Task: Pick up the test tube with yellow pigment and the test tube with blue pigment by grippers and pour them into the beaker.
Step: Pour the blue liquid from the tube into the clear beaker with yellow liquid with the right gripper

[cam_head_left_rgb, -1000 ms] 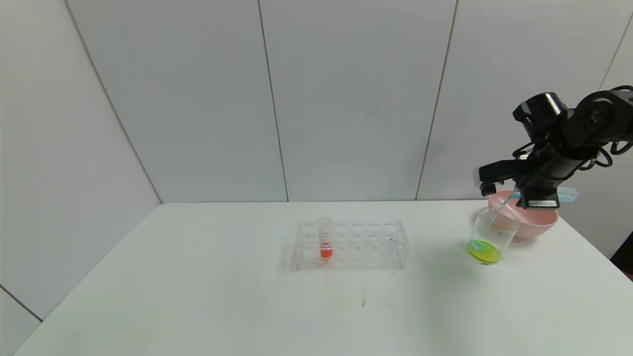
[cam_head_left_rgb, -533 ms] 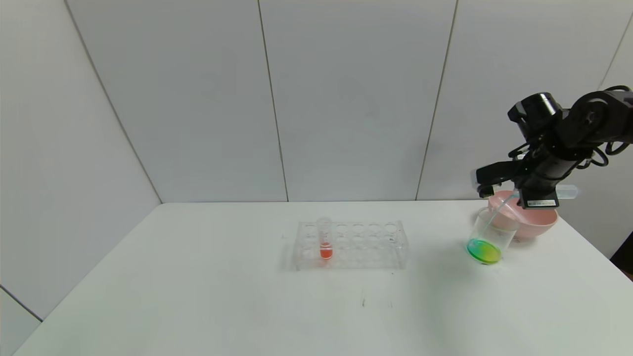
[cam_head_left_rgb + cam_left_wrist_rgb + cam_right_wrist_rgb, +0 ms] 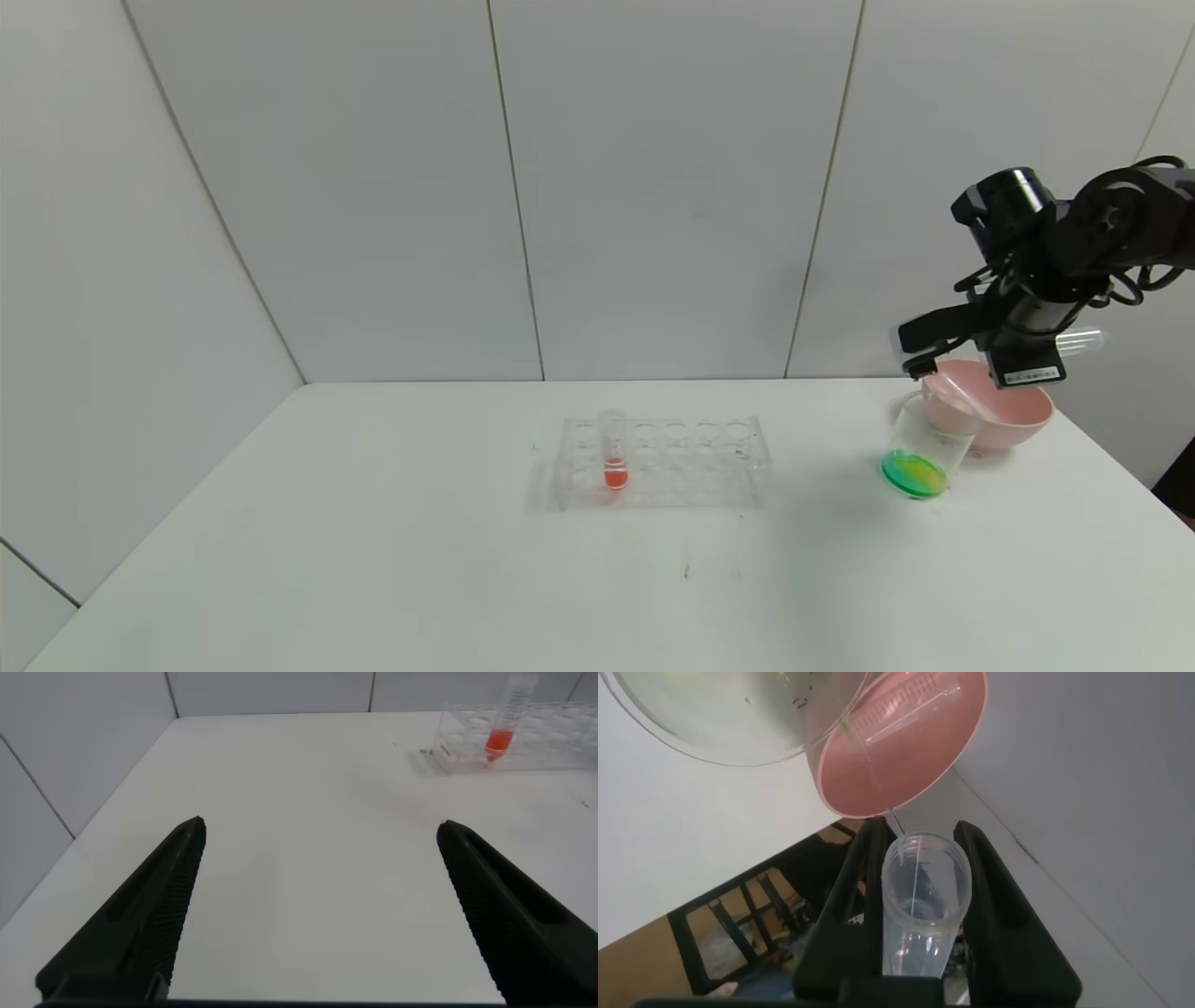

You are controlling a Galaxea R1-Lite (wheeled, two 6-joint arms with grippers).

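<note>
1. your right gripper (image 3: 1013,359) is up at the table's far right, above the pink bowl (image 3: 1013,420), clamped tight on a clear plastic test tube (image 3: 920,905). the tube is tipped close to level, open mouth toward the beaker (image 3: 924,448), round end sticking out past the gripper.
2. that tube reads empty now: in the right wrist view you see a smooth round rim and see-through walls with no colour inside, pinched between 2 black fingers (image 3: 994,905).
3. the beaker is clear glass, cylindrical, standing on the white table (image 3: 373,541) just in front of and touching the bowl in the head view. the liquid at its bottom is green, with a yellower patch near 1 edge.
4. the bowl is matte pink, smooth and round. a second clear tube with printed graduation marks lies inside it in the right wrist view.
5. the clear many-holed rack (image 3: 663,462) sits mid-table, well apart from the beaker, with 1 upright tube of orange-red liquid (image 3: 613,457) in it.
6. your left gripper (image 3: 318,915) shows only in its own wrist view: 2 ribbed black tapered fingers spread wide over bare table, holding nothing.
</note>
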